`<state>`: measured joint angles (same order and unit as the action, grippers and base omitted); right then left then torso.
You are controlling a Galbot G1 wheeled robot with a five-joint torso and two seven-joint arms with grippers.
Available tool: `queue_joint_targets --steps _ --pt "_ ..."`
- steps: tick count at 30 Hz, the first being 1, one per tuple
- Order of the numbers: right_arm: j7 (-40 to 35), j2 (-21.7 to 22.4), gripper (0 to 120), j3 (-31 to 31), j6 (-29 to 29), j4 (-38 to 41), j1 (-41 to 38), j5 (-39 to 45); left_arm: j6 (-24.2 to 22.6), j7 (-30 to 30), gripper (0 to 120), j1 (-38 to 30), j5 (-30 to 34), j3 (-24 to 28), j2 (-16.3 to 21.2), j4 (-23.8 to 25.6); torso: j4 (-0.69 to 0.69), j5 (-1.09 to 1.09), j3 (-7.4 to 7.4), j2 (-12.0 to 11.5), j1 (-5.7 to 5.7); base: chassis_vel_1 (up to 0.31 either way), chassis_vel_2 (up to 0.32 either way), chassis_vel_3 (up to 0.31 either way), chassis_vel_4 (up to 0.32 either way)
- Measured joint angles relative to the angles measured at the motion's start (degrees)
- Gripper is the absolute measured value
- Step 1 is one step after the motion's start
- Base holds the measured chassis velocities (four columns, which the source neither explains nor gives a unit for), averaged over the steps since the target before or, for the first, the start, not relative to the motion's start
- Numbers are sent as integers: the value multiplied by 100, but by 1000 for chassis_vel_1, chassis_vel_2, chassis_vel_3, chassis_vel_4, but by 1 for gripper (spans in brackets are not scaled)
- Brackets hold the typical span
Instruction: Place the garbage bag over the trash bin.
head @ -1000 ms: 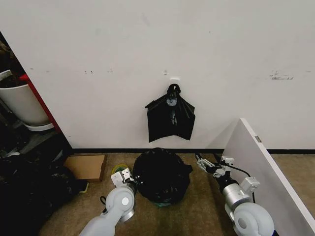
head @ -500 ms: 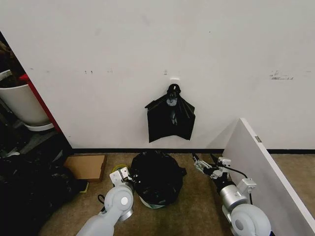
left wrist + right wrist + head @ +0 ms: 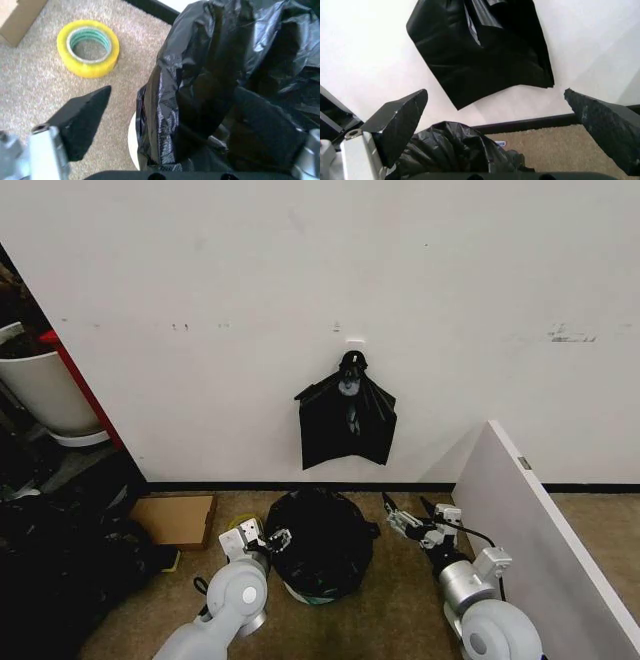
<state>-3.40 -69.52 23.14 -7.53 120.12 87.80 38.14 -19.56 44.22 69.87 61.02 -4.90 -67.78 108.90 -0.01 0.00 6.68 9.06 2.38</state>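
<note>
The glossy black garbage bag is draped over the trash bin, of which a thin white sliver shows at the bottom. In the left wrist view the crinkled garbage bag covers the trash bin's white wall. My left gripper is at the bag's left side, open, with bag folds bulging between its spread fingers. My right gripper hovers just right of the bag, open and holding nothing. In the right wrist view its fingers are wide apart above the bag.
A bunch of black bags hangs from a wall hook above the bin. A yellow tape roll and a cardboard box lie on the carpet to the left. A white panel leans at right. A white tub and dark clutter stand far left.
My right gripper has drifted left toward the bag. The left gripper's fingers have opened at the bag's left side, and the bag has settled slightly narrower.
</note>
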Motion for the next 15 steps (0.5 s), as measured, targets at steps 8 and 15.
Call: queue_joint_targets --steps 8,15 --pt "0 -63 100 -2 0 58 41 -36 93 -202 100 81 -275 -20 84 161 0 0 0 0 0 0 0 0 0" --pt "-2 -145 100 26 27 109 140 -127 155 -401 100 183 -490 -90 218 316 0 0 0 0 0 0 0 0 0"
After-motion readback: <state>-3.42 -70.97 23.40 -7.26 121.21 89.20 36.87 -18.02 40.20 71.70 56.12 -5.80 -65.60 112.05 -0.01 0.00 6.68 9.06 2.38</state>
